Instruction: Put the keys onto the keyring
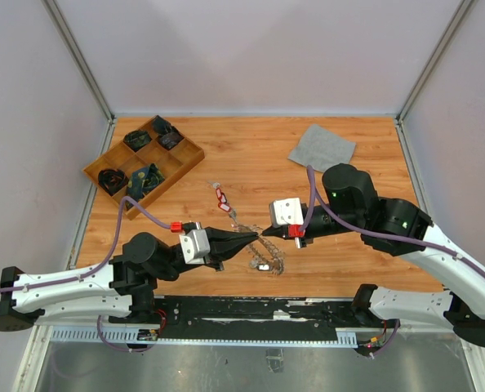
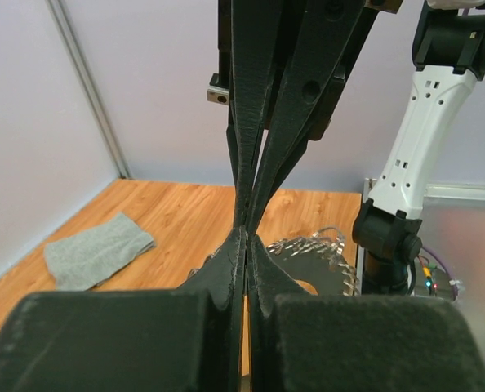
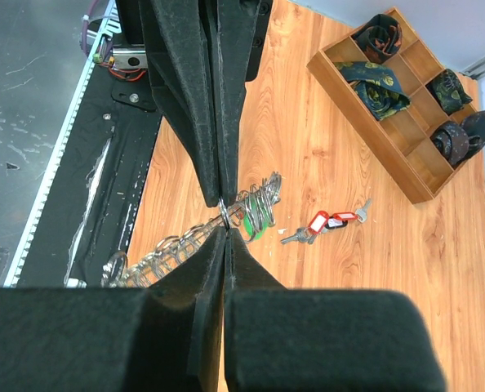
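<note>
The keyring hangs from my grippers well above the wooden table near the front edge, a thin silver hoop fringed with small rings. My left gripper and right gripper meet tip to tip just above it. In the right wrist view both pairs of fingers are shut on one small ring of the fringe. A green tag shows among the rings beside that spot. Loose keys with red tags lie on the table beyond, apart from both grippers. In the left wrist view the keyring hangs behind my shut left gripper.
A wooden compartment tray holding dark bundles stands at the back left. A grey cloth lies at the back right. Grey walls enclose the table on three sides. A black rail with the arm bases runs along the near edge.
</note>
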